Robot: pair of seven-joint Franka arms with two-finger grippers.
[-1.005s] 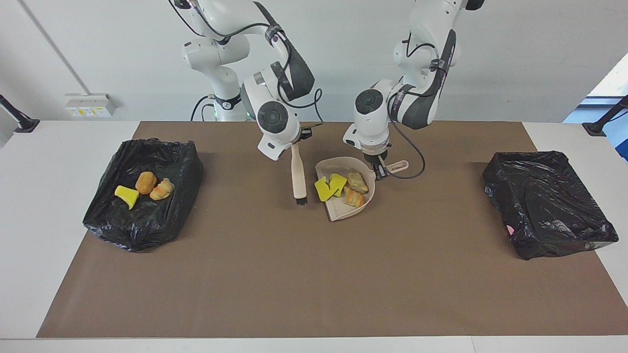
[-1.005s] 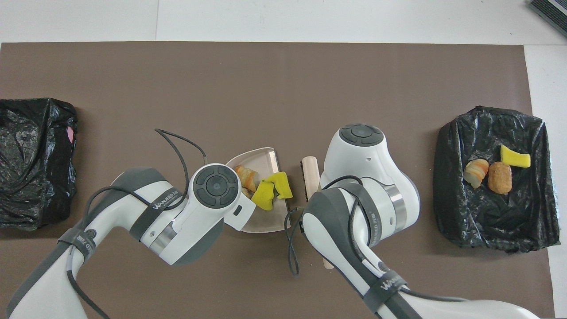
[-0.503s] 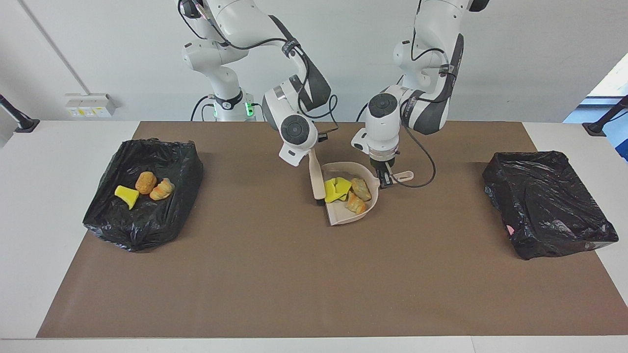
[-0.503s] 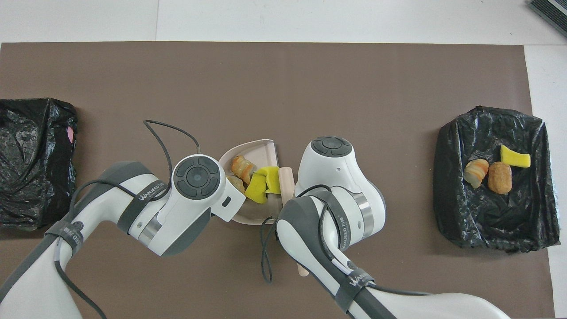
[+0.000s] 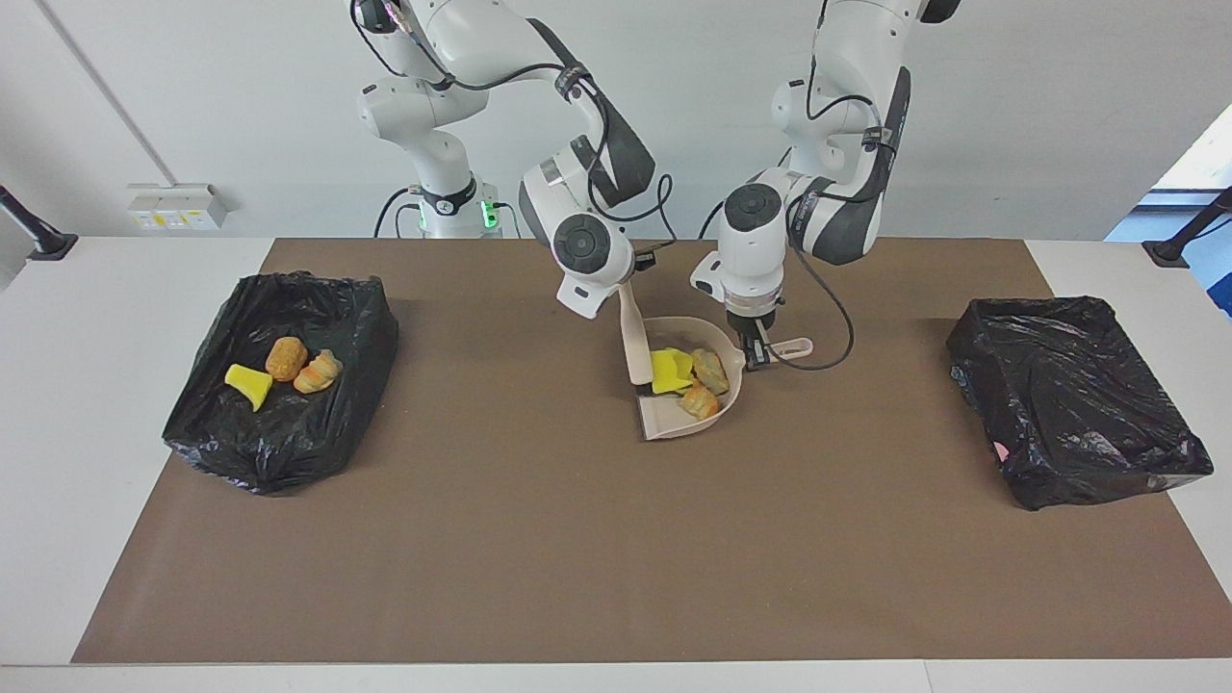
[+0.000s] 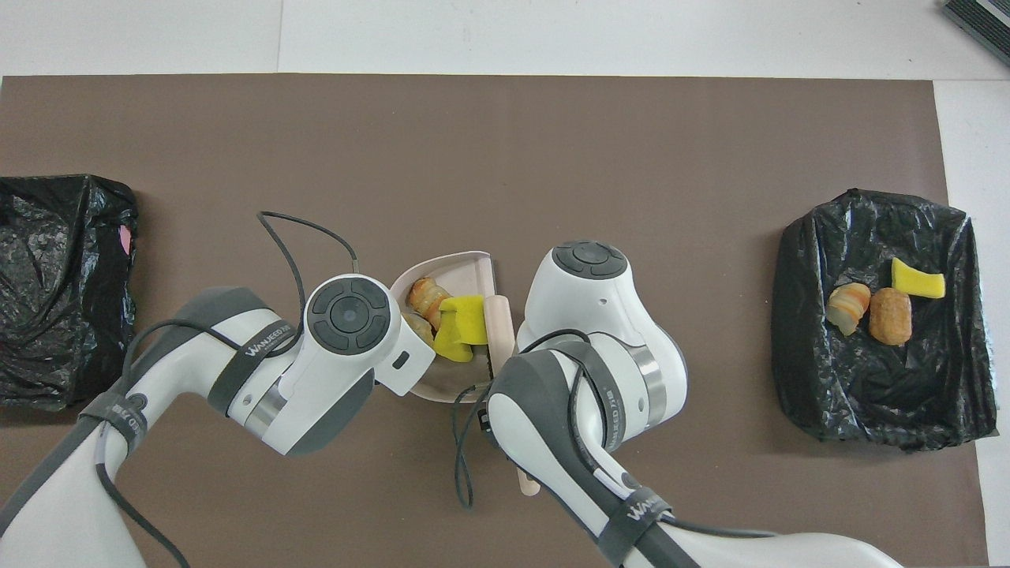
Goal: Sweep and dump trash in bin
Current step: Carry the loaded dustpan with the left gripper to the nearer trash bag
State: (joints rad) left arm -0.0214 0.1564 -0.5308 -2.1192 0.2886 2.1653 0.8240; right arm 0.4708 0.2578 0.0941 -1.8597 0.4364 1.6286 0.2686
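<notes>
A beige dustpan (image 5: 666, 420) lies mid-table with its open mouth facing the right arm's end. My left gripper (image 5: 754, 348) is shut on its handle (image 5: 795, 348). Trash sits inside it: yellow sponge chunks (image 5: 670, 370) and two bread-like pieces (image 5: 709, 370). My right gripper (image 5: 628, 285) is shut on the top of a beige brush (image 5: 633, 345), whose bristles stand at the pan's mouth against the yellow chunks. In the overhead view the brush (image 6: 499, 314) lies along the dustpan's (image 6: 472, 267) open edge, and both grippers are hidden under their wrists.
A black-lined bin (image 5: 289, 445) at the right arm's end holds a yellow chunk (image 5: 248, 383) and two bread pieces (image 5: 286, 357). Another black-lined bin (image 5: 1073, 404) stands at the left arm's end. A brown mat (image 5: 577, 539) covers the table.
The right arm has swept the brush sideways to the dustpan's mouth, pushing the yellow chunks farther in. The left arm has shifted the dustpan slightly away from me.
</notes>
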